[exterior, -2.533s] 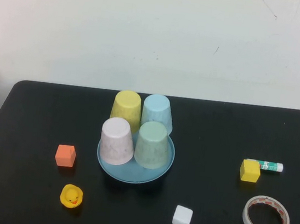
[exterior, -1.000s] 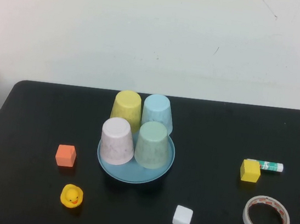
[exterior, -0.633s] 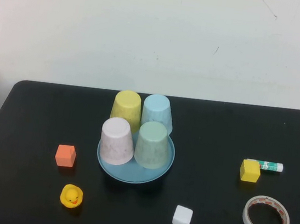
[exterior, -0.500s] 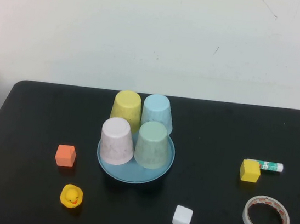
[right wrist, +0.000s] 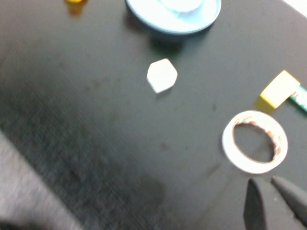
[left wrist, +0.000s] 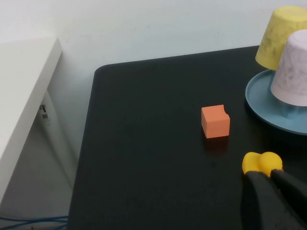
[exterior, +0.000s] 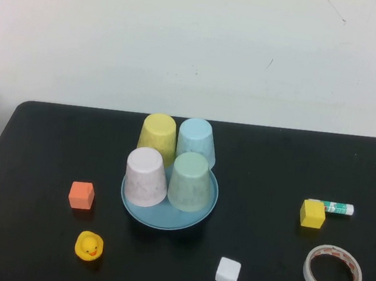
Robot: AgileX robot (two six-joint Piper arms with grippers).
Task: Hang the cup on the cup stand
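Here the cup (exterior: 191, 181), a pale mint-green tumbler, sits upside down on the cup stand (exterior: 166, 217), the round blue dish near the middle of the black table (exterior: 275, 166). It takes the near-right spot on the dish. A pale pink cup (exterior: 146, 176) stands just beside it on the left, a yellow cup (exterior: 158, 136) and a light blue cup (exterior: 196, 140) stand behind; all four are inverted and packed close together.

Neither arm shows in the high view. The left gripper (left wrist: 271, 184) appears only in its own wrist view, its two dark fingers close together with hardly a gap and nothing between them. It hovers low over the left part of the table, just by the yellow rubber duck (left wrist: 261, 162), with the orange cube (left wrist: 215, 121) a little beyond and the dish's edge farther off, so the mint cup lies well apart from it, on the far side of the pink cup.

The right gripper (right wrist: 274, 194) likewise shows only in its wrist view, fingers nearly together and holding nothing. It hangs over the right near part of the table, near the roll of tape (right wrist: 254, 141). The white cube (right wrist: 161, 75), the yellow cube (right wrist: 277, 89) and the dish lie beyond it, so the cup is well apart from this gripper too
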